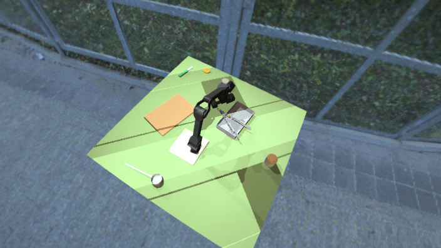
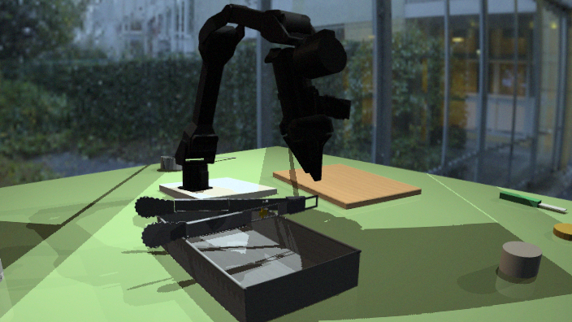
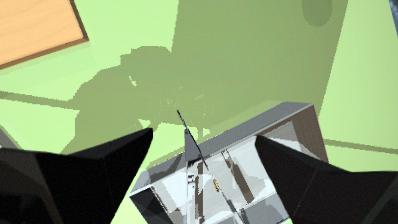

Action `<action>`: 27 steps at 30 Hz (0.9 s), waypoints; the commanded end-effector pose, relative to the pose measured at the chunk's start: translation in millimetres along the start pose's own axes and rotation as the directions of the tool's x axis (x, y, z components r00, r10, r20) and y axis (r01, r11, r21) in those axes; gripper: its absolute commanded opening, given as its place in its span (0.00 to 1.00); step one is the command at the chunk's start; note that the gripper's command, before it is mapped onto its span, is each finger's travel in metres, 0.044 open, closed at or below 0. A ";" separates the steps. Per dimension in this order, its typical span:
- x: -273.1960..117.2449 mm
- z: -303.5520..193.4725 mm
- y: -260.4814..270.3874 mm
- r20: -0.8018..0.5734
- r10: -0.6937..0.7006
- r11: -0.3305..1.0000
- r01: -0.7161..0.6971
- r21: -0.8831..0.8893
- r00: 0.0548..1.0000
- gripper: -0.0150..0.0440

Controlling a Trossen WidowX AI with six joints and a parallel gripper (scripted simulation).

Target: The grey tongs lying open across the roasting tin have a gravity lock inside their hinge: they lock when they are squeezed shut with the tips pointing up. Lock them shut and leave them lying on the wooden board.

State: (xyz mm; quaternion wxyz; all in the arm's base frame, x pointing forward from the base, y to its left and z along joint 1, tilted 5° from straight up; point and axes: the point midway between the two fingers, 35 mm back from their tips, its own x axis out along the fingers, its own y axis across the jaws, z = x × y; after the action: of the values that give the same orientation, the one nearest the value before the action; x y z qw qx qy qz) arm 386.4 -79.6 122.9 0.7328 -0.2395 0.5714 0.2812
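The grey tongs (image 1: 234,123) lie open in a V across the grey roasting tin (image 1: 234,121). In the exterior view the tongs (image 2: 221,215) rest on the tin's (image 2: 264,262) rim, scalloped tips to the left, hinge end to the right. My gripper (image 2: 310,168) is open and empty. It points down and hangs above the hinge end of the tongs, clear of them. In the wrist view the tin (image 3: 235,172) and the tongs' hinge end (image 3: 192,150) show between my fingers. The wooden board (image 1: 170,113) lies left of the tin.
A white base plate carries the arm. A ladle (image 1: 151,176) lies near the front left. A brown cylinder (image 1: 270,160) stands at the right edge. A grey cylinder (image 2: 520,258), a yellow disc (image 2: 563,230) and a green-handled tool (image 2: 528,201) lie at the far side.
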 end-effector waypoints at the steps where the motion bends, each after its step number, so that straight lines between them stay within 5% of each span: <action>1: -15.8 -69.5 -20.3 -0.138 0.046 0.978 -0.072 -0.196 0.989 1.00; 6: -26.8 -104.2 -25.1 -0.196 0.082 0.947 -0.137 -0.290 0.977 1.00; 27: -20.0 -106.8 -24.1 -0.196 0.082 0.947 -0.137 -0.290 0.977 1.00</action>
State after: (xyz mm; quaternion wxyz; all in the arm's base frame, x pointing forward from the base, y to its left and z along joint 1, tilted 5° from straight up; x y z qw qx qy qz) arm 324.7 -171.4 123.5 0.6188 -0.3397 0.5980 0.3795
